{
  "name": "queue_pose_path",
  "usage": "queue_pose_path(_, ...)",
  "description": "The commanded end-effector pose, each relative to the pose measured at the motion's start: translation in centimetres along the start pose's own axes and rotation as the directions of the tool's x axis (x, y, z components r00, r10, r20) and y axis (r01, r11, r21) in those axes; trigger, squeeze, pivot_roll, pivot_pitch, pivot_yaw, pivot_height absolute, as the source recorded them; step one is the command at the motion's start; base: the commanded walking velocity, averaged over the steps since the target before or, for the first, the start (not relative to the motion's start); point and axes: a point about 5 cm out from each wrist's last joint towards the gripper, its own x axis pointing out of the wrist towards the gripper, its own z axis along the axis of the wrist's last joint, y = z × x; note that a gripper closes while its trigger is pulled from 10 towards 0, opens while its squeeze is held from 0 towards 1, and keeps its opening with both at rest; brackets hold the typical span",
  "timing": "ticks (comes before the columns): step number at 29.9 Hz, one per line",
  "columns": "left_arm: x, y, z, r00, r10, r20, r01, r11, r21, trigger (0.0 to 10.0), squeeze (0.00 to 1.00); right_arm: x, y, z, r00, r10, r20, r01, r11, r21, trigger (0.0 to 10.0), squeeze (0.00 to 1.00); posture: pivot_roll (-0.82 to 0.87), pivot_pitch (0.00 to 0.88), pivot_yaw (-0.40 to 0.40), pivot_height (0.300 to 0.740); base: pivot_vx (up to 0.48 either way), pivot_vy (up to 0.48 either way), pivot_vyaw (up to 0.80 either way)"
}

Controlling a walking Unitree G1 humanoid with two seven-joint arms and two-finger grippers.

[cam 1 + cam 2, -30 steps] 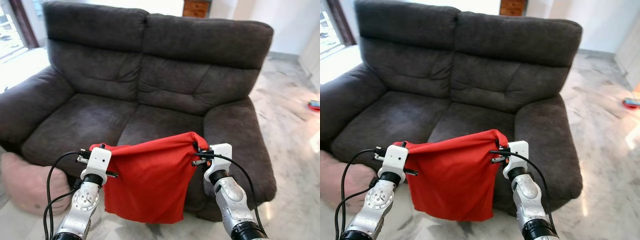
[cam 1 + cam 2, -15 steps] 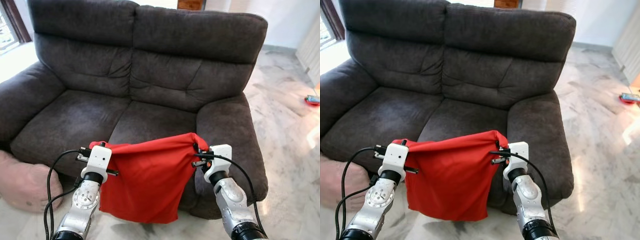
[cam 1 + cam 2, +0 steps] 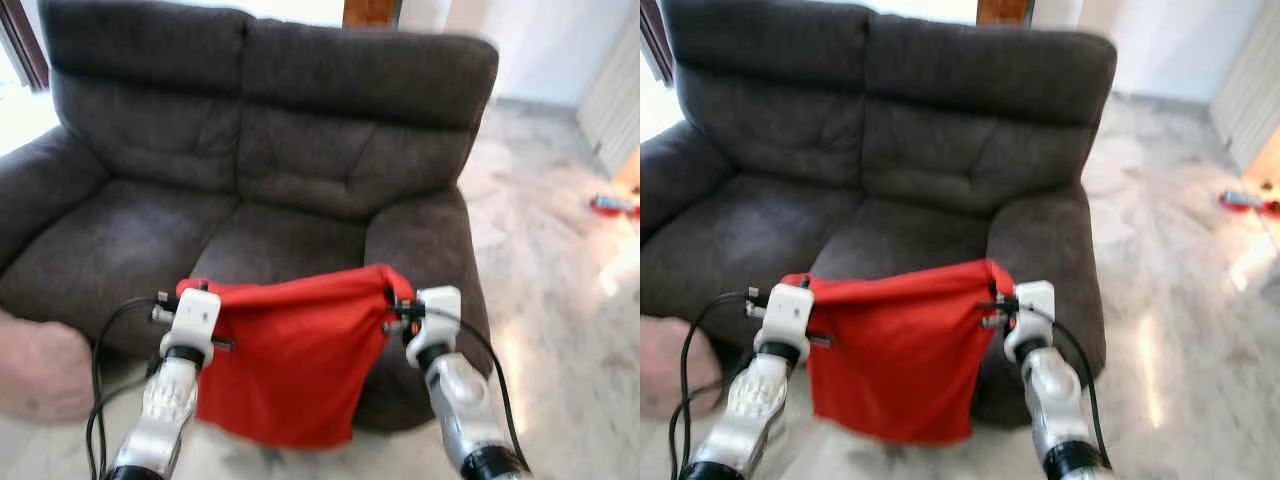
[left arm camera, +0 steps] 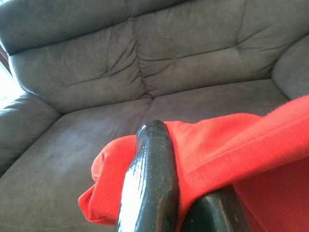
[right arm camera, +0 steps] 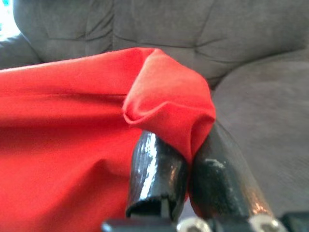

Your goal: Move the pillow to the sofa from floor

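Both seat cushions of the dark sofa (image 3: 250,200) lie bare and open ahead, bounded by its backrest and armrests, while the hanging red cloth (image 3: 285,365) screens its front edge and a pink cushion (image 3: 35,365) occupies the floor beside its left armrest.

We have drawn nearer the dark sofa (image 3: 270,160) and turned; the pink pillow (image 3: 35,365) now sits at 8 o'clock, motion-blurred.
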Motion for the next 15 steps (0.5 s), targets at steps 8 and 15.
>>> queue_pose_path(8,0.0,1.4,2.5,0.992,0.027,0.119,-0.03,0.999,0.02,10.0,0.0,-0.1,-0.5,2.3,0.991,-0.029,0.132,0.031,0.999,-0.013,10.0,0.0,0.07,0.0,-0.066,0.74,0.0,0.0,0.0)
queue_pose_path(15,-0.4,2.3,4.7,0.98,0.057,0.192,-0.066,0.997,0.04,10.0,0.0,-0.5,-0.3,3.1,0.984,-0.023,0.176,0.026,1.0,-0.017,10.0,0.0,0.08,0.0,-0.069,0.74,0.0,0.0,0.0)
